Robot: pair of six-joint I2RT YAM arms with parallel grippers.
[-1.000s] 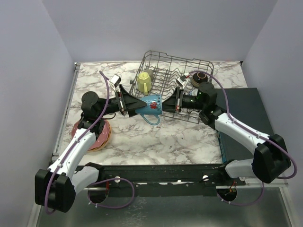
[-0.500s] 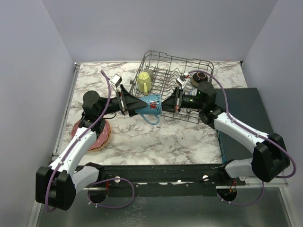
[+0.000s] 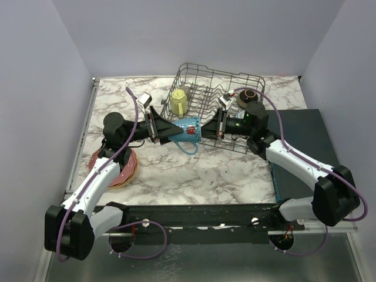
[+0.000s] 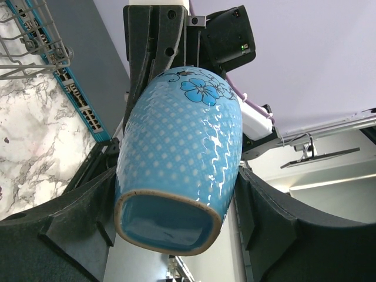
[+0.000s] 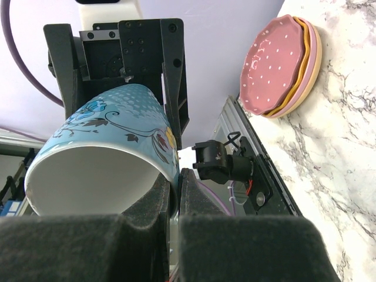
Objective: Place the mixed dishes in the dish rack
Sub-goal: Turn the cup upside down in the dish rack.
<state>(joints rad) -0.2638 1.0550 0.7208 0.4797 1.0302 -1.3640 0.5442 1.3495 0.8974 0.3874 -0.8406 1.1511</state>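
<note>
**Top view.** The blue mug (image 3: 187,130) hangs on its side above the table (image 3: 223,170). The left gripper (image 3: 169,130) is at its 9 o'clock and the right gripper (image 3: 201,129) at its 3 o'clock. The dish rack (image 3: 247,78) stands at the mug's 1 o'clock and the plates (image 3: 120,170) at its 8 o'clock.

**Left wrist.** The jaws stand wide, astride the mug's base (image 4: 170,220). The pads most likely bear on it.

**Right wrist.** The jaws are pinched shut on the mug's rim wall (image 5: 167,155).

**Hazards.**
- If the right gripper lets go before the left clamps firmly, the mug probably drops to the table.
- The rounded, glazed wall may slide out of a shallow hold.
- With both arms gripping, any mismatch between them may twist the mug out of the thin rim pinch.
</note>
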